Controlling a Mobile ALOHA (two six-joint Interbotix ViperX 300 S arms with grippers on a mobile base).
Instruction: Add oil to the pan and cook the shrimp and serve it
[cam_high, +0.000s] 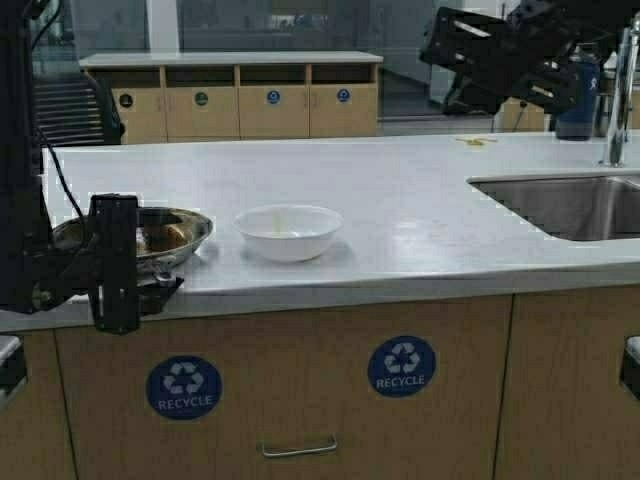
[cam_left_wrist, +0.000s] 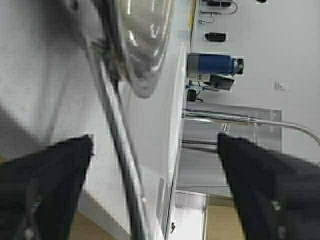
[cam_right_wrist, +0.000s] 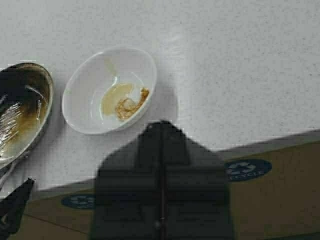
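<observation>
Spread wide, the left gripper's (cam_left_wrist: 155, 190) black fingers (cam_left_wrist: 45, 185) stand on either side of the pan's handle (cam_left_wrist: 117, 150) without touching it, as the left wrist view makes plain; from the high view the left gripper (cam_high: 115, 262) merely sits at the counter's (cam_high: 400, 200) near left edge in front of the pan (cam_high: 165, 232). Pressed together, the right gripper's (cam_right_wrist: 161, 131) fingers hold nothing, and that arm hangs high over the sink (cam_high: 570, 205) at the far right. Beside the pan stands a white bowl (cam_high: 288, 230), close but apart. Only the right wrist view looks down into it: the shrimp (cam_right_wrist: 131, 104) lies curled in a little pool of oil (cam_right_wrist: 112, 97) on the bowl's (cam_right_wrist: 85, 95) bottom, while the pan (cam_right_wrist: 22, 115) shows a browned, greasy inside. Behind the faucet (cam_left_wrist: 250, 120), the left wrist view catches a blue bottle (cam_left_wrist: 210, 65).
</observation>
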